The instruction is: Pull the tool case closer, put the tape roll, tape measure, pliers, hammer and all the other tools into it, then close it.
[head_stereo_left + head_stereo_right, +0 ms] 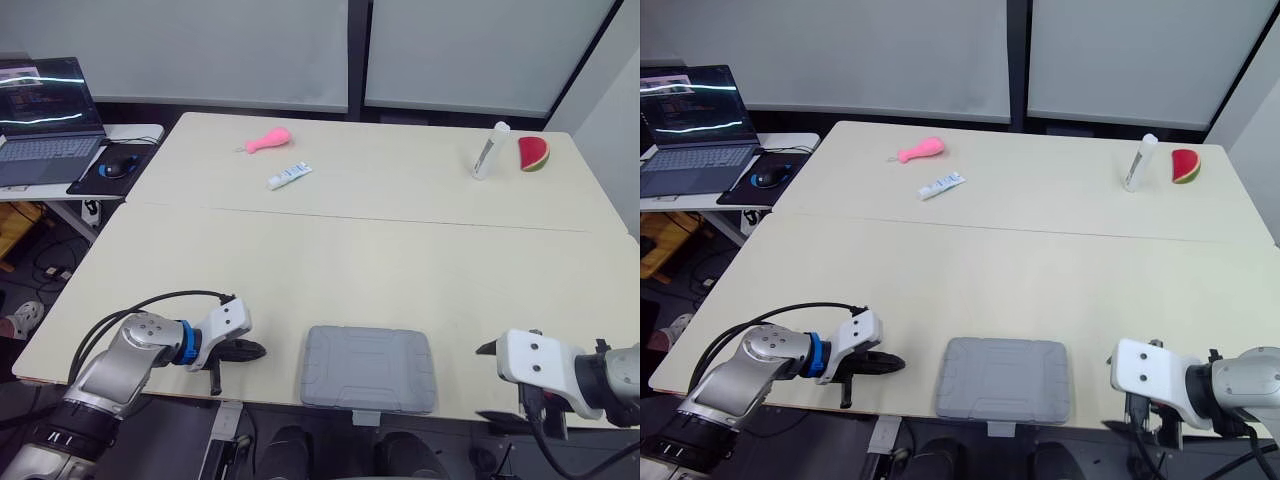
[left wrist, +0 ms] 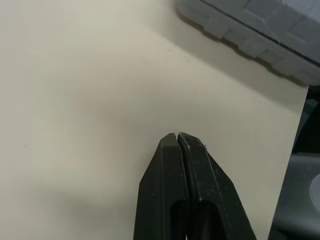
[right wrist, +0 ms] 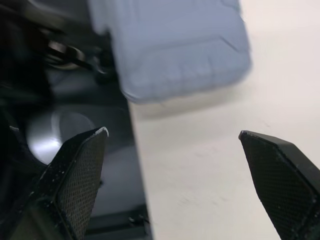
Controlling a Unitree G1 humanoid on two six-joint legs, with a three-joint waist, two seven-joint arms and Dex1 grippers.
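- Squarely between the two grippers, at the near edge of the cream tabletop (image 1: 350,260): shut grey ribbed plastic tool case (image 1: 368,368), long axis running left to right.
- Left gripper (image 2: 177,136) pinched tight on nothing, tips aimed right at the case's left short end, near but apart.
- Right gripper (image 3: 172,134) spread wide, empty, near the case's right end.
- Roughly equal reach from either side.

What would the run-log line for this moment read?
tool case closed, at near table edge | left gripper shut, empty, beside case | right gripper open, empty
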